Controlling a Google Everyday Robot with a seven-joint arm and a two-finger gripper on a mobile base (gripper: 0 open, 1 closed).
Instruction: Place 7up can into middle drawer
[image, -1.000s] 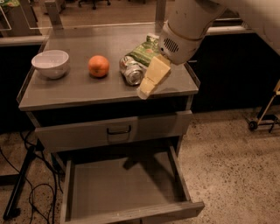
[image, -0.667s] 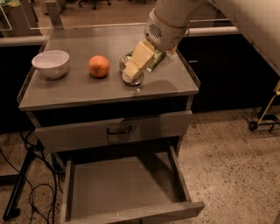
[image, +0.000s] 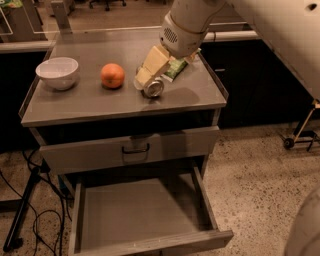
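the 7up can (image: 154, 88), where was it? asked mia.

it lay on its side on the grey surface (image: 100, 106), said tom, with one shiny round end facing us. the orange (image: 112, 75) was near it on one side, and the green snack bag (image: 176, 68) was just behind it.

and the hand?

the hand (image: 146, 76) was up above the can. i could not tell if the hand was spread or pressed together, and i could not tell if it had the can yet.

what could go wrong?

the can was round and lying down, so i think a small push could make it roll. it was not far from the front edge of the surface, so it could roll off and fall. if the hand only caught the can a little, the smooth metal could slip out on the way. the bag was so close that the hand might catch it too.

was the middle drawer (image: 135, 212) ready?

yes, it was pulled out down below, and its tray was bare. the other drawer front (image: 90, 152), the one with the black handle, was shut above it. i think the can had to come out past that front, or it might bump it and drop.
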